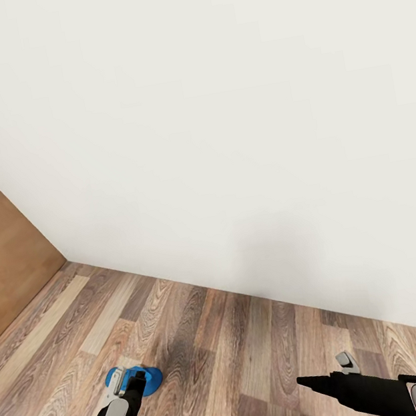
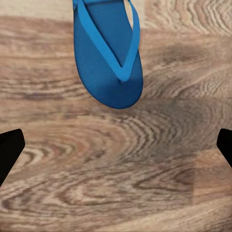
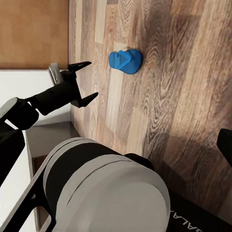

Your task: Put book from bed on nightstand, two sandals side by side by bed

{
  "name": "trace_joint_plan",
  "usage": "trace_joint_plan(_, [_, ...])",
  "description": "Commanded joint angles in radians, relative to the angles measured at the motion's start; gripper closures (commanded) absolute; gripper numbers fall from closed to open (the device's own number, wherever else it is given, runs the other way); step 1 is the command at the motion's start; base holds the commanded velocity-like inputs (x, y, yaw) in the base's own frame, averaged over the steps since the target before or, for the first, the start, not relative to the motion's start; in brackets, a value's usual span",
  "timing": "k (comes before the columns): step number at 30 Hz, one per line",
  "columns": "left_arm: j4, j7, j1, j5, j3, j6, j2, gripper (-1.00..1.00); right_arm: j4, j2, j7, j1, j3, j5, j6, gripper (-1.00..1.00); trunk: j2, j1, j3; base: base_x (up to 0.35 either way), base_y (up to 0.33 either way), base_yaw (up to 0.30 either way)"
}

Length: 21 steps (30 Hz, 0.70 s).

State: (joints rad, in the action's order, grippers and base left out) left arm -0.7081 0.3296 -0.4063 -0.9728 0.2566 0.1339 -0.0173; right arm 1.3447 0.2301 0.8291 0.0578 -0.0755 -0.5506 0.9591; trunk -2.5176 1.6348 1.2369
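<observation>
- One blue sandal (image 1: 143,379) is seen in the head view, lying flat on the wood-plank floor (image 1: 223,341) near the white wall (image 1: 222,131), with a brown panel (image 1: 3,256) at the far left.
- The left end effector (image 1: 130,377) is held directly over that sandal, partly covering it; the right end effector (image 1: 324,373) is held well apart from it, its fingers spread.
- In the left wrist view, the sandal (image 2: 110,58) is shown with its thin straps meeting in a V; two dark fingertips (image 2: 9,150) are set wide at opposite edges, nothing between them but floor (image 2: 116,169).
- In the right wrist view, the sandal (image 3: 125,60) is seen on the floor (image 3: 183,96), near the left end effector (image 3: 87,79), whose fingers are spread and empty.
</observation>
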Motion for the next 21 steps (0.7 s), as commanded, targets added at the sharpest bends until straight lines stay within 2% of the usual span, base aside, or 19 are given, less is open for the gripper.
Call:
trace_joint_plan(1, [-0.002,0.004,0.0,-0.006,0.004,0.006,-0.001,-1.0,0.0,0.0,0.004,0.0,-0.001,0.002,0.004,-1.0,0.0,0.0,0.001,0.0,0.0,0.0])
trace_joint_plan(15, [-0.003,0.003,0.0,-0.006,0.004,0.004,-0.001,-1.0,0.0,-0.001,0.004,0.0,-0.001,0.002,0.004,-1.0,0.0,0.0,0.001,0.006,0.0,0.0])
trace_joint_plan(21, [-0.004,0.003,0.0,-0.006,0.004,0.004,-0.001,-1.0,0.0,-0.001,0.004,0.0,-0.001,0.002,0.004,-1.0,0.0,0.0,0.001,0.185,0.0,0.0])
